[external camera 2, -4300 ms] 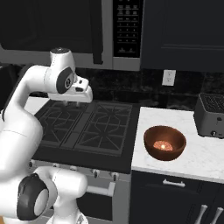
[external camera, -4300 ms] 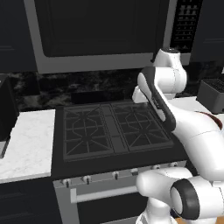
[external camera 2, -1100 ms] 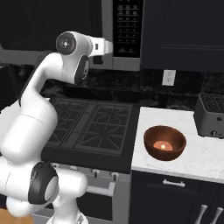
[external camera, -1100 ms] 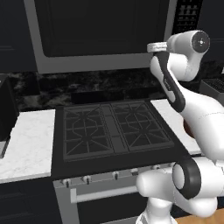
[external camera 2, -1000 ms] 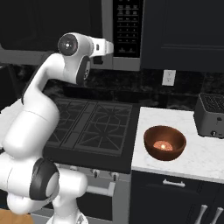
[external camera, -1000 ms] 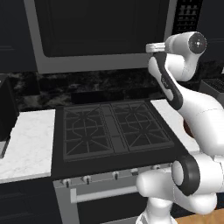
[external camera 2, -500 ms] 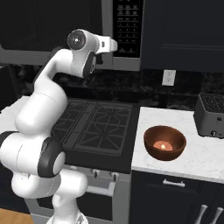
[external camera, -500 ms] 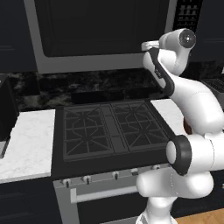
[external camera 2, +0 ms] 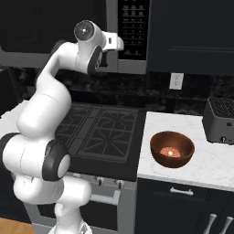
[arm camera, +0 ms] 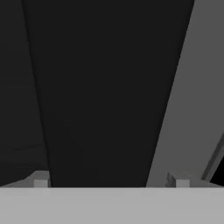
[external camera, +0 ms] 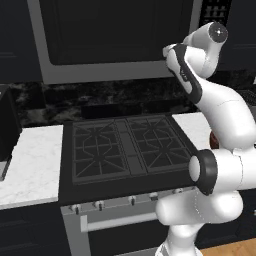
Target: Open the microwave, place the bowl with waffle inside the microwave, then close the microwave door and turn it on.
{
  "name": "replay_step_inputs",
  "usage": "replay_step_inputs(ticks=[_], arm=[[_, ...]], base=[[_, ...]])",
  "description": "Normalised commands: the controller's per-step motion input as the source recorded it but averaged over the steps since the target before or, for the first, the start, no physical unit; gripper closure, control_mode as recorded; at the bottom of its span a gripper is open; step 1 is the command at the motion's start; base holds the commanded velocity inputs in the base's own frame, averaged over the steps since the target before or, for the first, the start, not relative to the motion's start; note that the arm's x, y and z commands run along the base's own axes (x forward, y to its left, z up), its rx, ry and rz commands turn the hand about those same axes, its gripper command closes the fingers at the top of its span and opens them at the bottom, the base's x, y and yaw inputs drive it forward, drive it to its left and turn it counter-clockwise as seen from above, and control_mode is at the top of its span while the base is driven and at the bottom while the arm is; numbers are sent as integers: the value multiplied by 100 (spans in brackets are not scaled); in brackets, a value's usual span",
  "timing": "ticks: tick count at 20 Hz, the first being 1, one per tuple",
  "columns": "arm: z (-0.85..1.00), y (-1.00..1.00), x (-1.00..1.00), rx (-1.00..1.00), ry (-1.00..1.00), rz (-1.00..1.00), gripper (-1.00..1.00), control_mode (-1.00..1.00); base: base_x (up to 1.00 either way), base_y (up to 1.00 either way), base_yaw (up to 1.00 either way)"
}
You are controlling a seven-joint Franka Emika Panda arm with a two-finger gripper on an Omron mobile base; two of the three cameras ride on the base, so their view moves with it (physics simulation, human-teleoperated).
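Note:
The microwave (external camera: pixel 115 30) hangs above the stove, its door (external camera 2: pixel 27 27) shut, with the black button panel (external camera 2: pixel 133 23) on its right. My gripper (arm camera: pixel 111 181) is raised against the front, near the door's right edge (external camera: pixel 170 50) (external camera 2: pixel 119 43). It is open, and its fingertips (arm camera: pixel 40 181) stand wide on either side of a dark vertical strip of the door, with grey frame (arm camera: pixel 192 109) to the right. The copper-brown bowl (external camera 2: pixel 172 149) sits on the white counter right of the stove, with the waffle (external camera 2: pixel 170 152) inside.
A black gas stove (external camera: pixel 125 147) lies under the microwave, with an oven front and bar handle (external camera: pixel 120 220) below. The small toaster (external camera 2: pixel 220 119) stands at the far right of the counter (external camera 2: pixel 201 164). A wall outlet (external camera 2: pixel 175 81) sits behind the bowl. White counter (external camera: pixel 30 165) lies left of the stove.
The arm's upper joints have risen and swung closer to the microwave front, and the hand has edged nearer the door. The bowl has not moved.

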Motion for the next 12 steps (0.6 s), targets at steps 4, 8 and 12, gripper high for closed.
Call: replay_step_inputs(ticks=[4,8,12], arm=[[-3,0,26,0,1,0,100,-100],[0,5,0,0,0,0,100,-100],[0,28,-1,0,0,-2,100,-100]], base=[[0,0,0],[0,0,0],[0,0,0]])
